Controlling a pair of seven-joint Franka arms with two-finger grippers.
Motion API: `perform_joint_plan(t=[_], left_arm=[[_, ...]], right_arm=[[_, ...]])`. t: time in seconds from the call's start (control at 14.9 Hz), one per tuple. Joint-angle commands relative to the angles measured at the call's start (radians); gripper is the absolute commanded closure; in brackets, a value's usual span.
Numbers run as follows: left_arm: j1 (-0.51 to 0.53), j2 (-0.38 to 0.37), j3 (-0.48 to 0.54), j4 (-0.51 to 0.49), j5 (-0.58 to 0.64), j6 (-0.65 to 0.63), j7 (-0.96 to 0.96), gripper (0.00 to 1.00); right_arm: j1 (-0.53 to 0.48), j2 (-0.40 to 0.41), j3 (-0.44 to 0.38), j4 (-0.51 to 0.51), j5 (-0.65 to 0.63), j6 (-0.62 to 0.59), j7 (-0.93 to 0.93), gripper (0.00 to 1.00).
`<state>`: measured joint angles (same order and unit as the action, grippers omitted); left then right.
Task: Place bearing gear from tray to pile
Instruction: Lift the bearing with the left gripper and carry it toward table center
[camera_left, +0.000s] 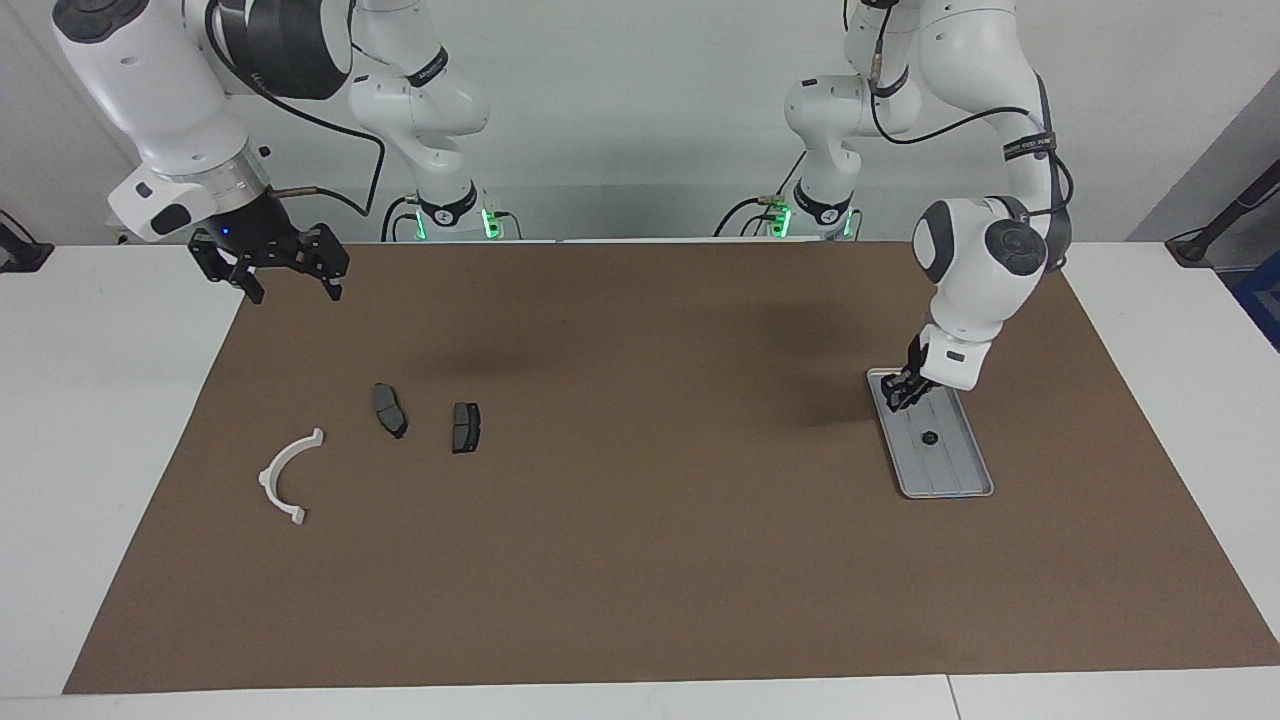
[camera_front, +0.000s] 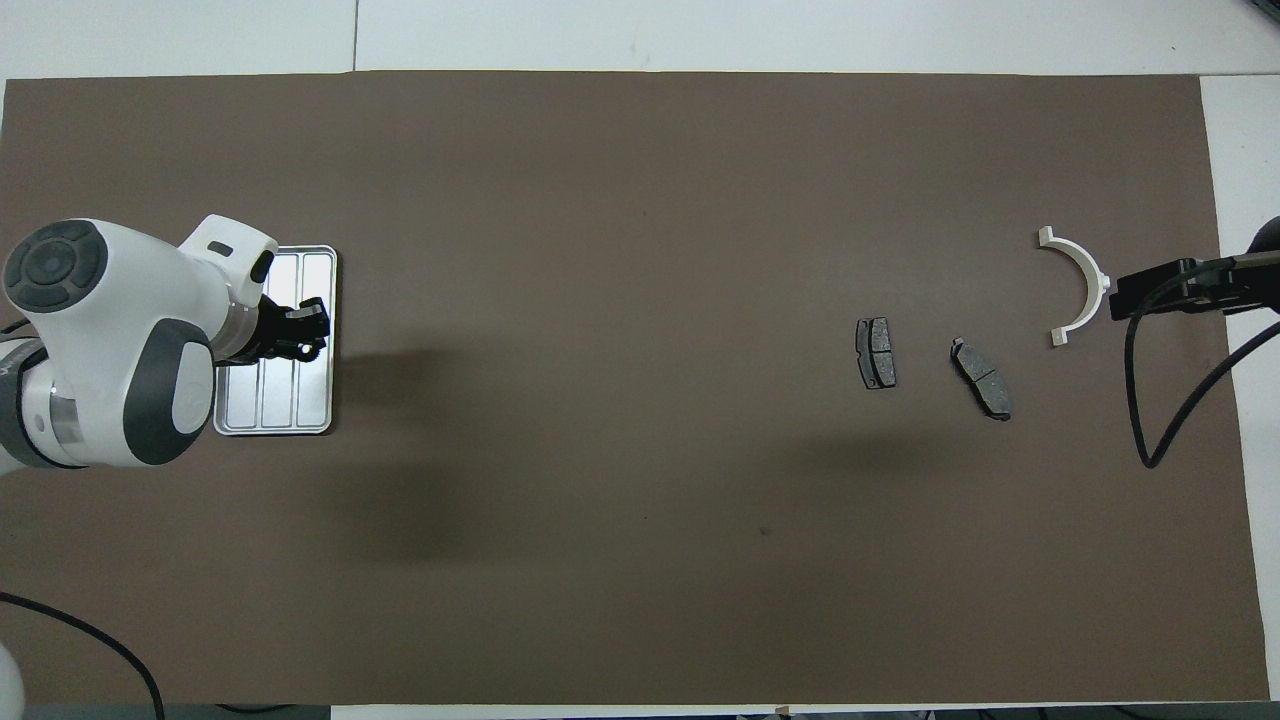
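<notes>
Bearing gear (camera_left: 928, 438) lies in tray (camera_left: 960, 482), apart from fingers (camera_left: 893, 397).

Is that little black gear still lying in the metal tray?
Yes, in the facing view the small black gear lies on the floor of the tray, apart from the left gripper over the tray's end nearer the robots.
</notes>
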<state>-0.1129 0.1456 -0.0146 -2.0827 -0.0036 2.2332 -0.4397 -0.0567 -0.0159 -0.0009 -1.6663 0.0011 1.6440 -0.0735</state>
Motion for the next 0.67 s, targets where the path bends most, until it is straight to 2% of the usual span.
perform_joint_plan(t=[0.0, 0.33, 0.6], left_arm=[[-0.077, 0.025, 0.013, 0.042, 0.004, -0.027, -0.124, 1.0], [-0.215, 0.029, 0.013, 0.061, 0.002, -0.027, -0.325, 1.0], [-0.315, 0.119, 0.016, 0.197, 0.007, -0.101, -0.436, 1.0]], right_arm=[[-0.009, -0.023, 0.009, -0.038, 0.019, 0.028, -0.017, 0.0], [-0.018, -0.018, 0.009, -0.055, 0.019, 0.062, -0.022, 0.0], [-0.049, -0.022, 0.009, -0.072, 0.019, 0.062, -0.04, 0.0]])
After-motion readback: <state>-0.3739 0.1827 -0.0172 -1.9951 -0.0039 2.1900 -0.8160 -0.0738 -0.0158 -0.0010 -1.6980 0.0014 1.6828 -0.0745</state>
